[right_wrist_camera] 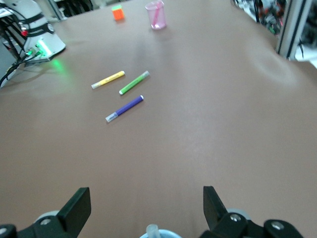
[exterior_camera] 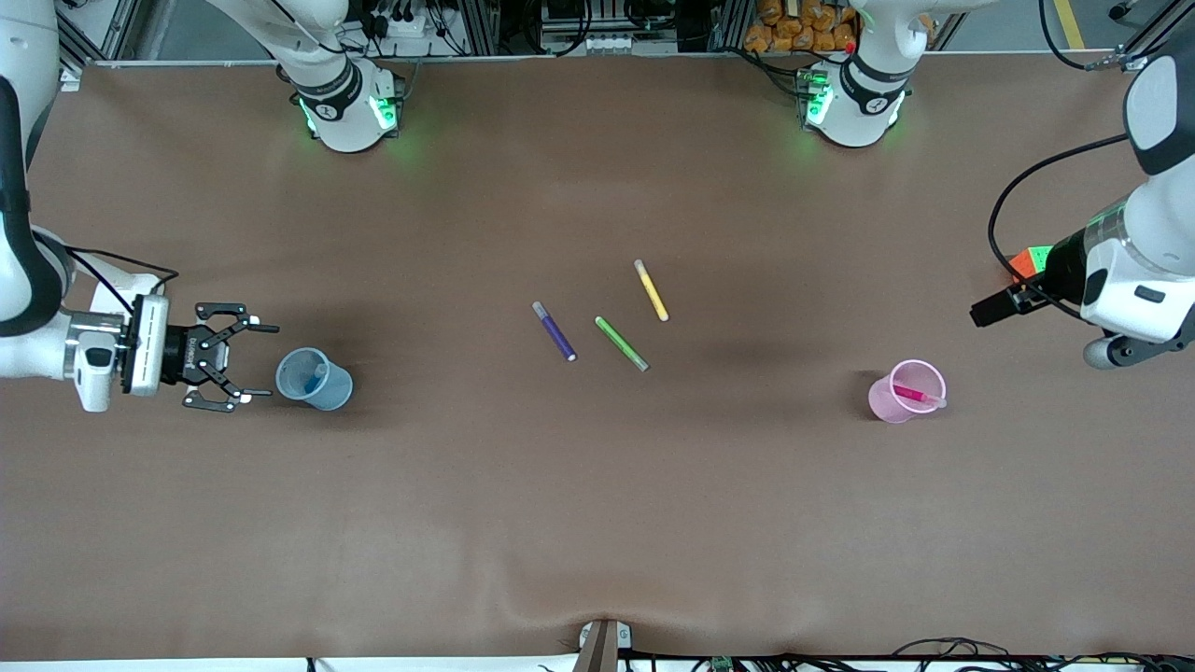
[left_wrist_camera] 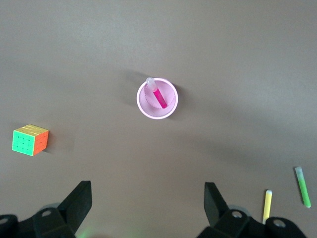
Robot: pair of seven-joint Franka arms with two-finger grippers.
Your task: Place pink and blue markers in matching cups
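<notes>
The pale blue cup stands toward the right arm's end of the table, and the blue marker leans inside it. Its grey cap pokes up over the rim. My right gripper is open just beside this cup and holds nothing. Toward the left arm's end, the pink cup holds the pink marker. My left gripper hangs open and empty over the table near that cup.
Purple, green and yellow markers lie loose mid-table. A coloured puzzle cube sits beside the left arm, farther from the front camera than the pink cup.
</notes>
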